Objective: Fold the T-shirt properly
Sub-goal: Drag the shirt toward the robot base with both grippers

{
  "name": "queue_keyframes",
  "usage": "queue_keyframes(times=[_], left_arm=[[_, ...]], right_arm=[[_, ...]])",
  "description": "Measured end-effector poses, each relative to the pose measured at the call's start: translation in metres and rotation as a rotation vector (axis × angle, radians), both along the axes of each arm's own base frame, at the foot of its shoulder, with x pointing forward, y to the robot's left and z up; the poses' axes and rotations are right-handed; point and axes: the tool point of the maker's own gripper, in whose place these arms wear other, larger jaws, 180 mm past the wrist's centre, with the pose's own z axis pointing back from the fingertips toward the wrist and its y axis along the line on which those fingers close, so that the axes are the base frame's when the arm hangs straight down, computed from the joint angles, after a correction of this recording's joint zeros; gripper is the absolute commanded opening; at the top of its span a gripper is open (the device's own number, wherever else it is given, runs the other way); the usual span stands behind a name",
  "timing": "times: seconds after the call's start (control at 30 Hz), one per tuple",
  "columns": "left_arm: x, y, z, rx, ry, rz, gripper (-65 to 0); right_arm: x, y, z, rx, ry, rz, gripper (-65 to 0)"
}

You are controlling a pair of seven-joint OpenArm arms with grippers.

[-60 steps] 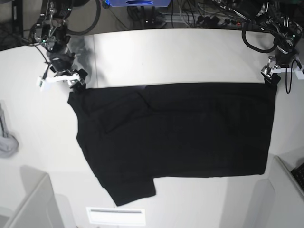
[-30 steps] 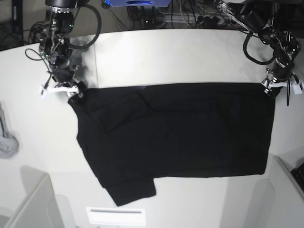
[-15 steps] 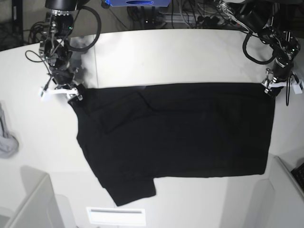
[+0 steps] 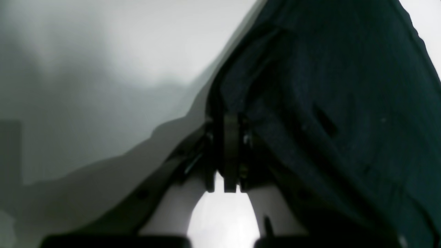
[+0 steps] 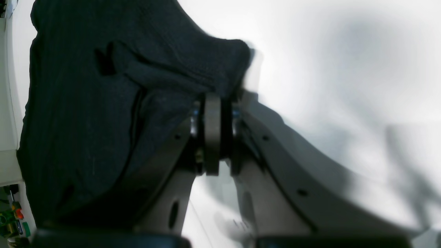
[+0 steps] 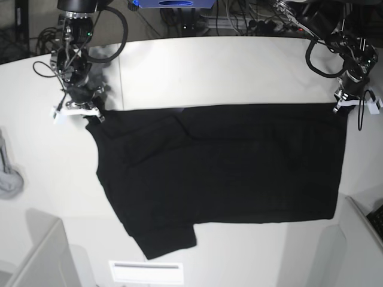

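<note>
The fingers of both hands have come together since the last look, and the big black shirt has stayed in almost the same spot. The left hand [image 4: 224, 153] is now pinching a bit of the T-shirt [image 6: 239, 161] at one top corner, on the right side of the base view. The right hand [image 5: 216, 134] is pinching the cloth at the other top corner, on the left side of that view. Both hands are closed with dark cloth between their finger ends.

The shirt lies spread out on the white bench [image 6: 203, 72], with its long top edge going nearly straight from one hand to the other. It looks all black on the side facing up. Some soft bumps and creases run in the cloth near the right hand. One piece pokes out at the bottom left of the base view, lower than the rest. Just below that piece is a bright white rectangle [image 6: 146, 272]. A gray thing [image 6: 9, 179] sits by the left side of the view, well apart from the shirt.
</note>
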Motion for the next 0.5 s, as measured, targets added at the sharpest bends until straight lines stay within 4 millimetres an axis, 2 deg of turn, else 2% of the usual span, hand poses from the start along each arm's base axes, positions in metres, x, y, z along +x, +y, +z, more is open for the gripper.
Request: queue_keyframes(times=[0.07, 0.23, 0.37, 0.5], left_arm=[[0.000, -0.002, 0.000, 0.015, 0.005, -0.026, -65.0], [-0.012, 0.003, -0.001, 0.047, 0.047, -0.069, -65.0], [-0.030, 0.006, -0.002, 0.067, 0.063, -0.083, -65.0], [-0.054, 0.010, 0.004, 0.145, 0.157, -0.132, -65.0]], right_arm=[[-0.001, 0.000, 0.001, -0.001, -0.001, 0.002, -65.0], [-0.020, 0.002, 0.004, -0.013, 0.012, 0.016, -65.0], [-0.038, 0.002, 0.006, -0.027, 0.034, 0.027, -65.0], [-0.059, 0.005, 0.009, -0.035, 0.059, 0.040, -65.0]])
